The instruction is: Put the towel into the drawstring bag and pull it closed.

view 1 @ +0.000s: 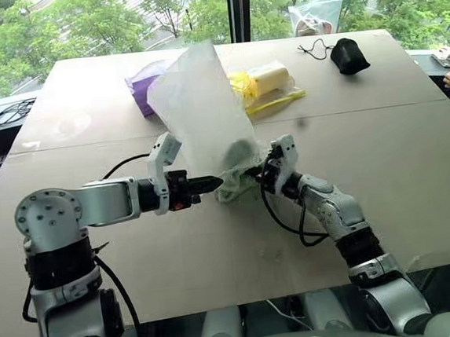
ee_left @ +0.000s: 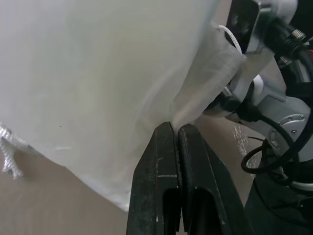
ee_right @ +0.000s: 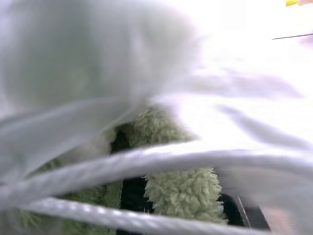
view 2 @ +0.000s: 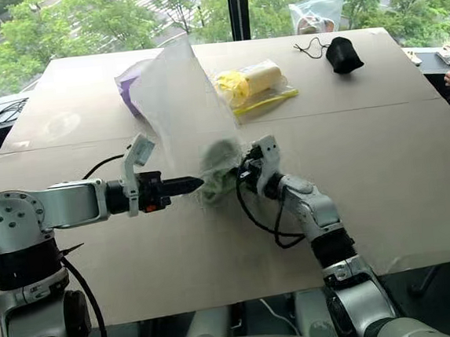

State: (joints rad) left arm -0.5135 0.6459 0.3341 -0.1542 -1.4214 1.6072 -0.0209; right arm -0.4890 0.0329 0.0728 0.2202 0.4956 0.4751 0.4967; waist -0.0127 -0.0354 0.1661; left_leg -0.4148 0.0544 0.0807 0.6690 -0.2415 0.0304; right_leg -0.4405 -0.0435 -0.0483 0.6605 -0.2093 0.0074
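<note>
Both arms are built of silver-grey metal links with black bands at the joints. The left arm (view 1: 94, 202) carries a round grey shoulder cap ringed with small dark screw holes, and behind its fingers sits a white angular bracket. The left gripper (view 1: 209, 184) ends in two slim black fingers (ee_left: 156, 191), smooth and slightly scuffed, with a small red mark just behind them on the black wrist block. A black cable loops out from behind that wrist. The right arm (view 1: 339, 214) has rounded grey segments, a ribbed black collar, and a black cable curling beneath it behind the right gripper (view 1: 266, 173).
</note>
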